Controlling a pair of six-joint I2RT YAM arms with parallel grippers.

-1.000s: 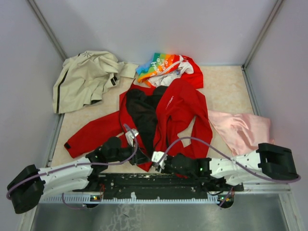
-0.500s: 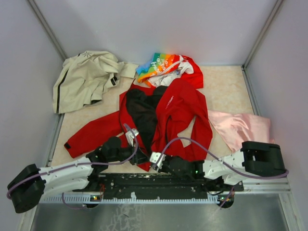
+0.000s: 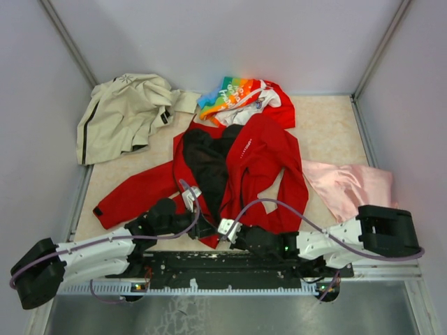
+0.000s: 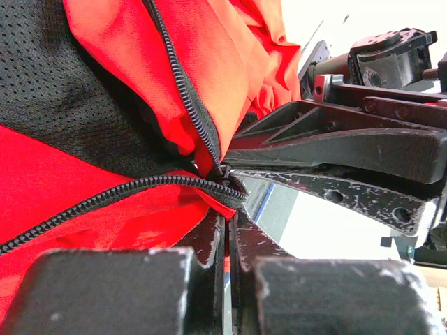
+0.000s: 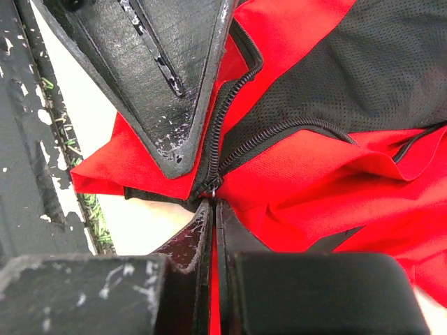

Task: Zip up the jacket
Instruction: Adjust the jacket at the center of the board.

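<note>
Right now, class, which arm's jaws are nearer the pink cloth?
Right. The right arm has its jaws shut on the red jacket at its bottom hem, left of the pink cloth; the left arm pinches the same hem, farther left.

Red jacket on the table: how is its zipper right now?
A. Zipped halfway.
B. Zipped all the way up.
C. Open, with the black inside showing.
C: the red jacket lies spread open with its black lining showing. The two zipper rows only meet at the bottom edge, where the left hand and right hand pinch it.
</note>
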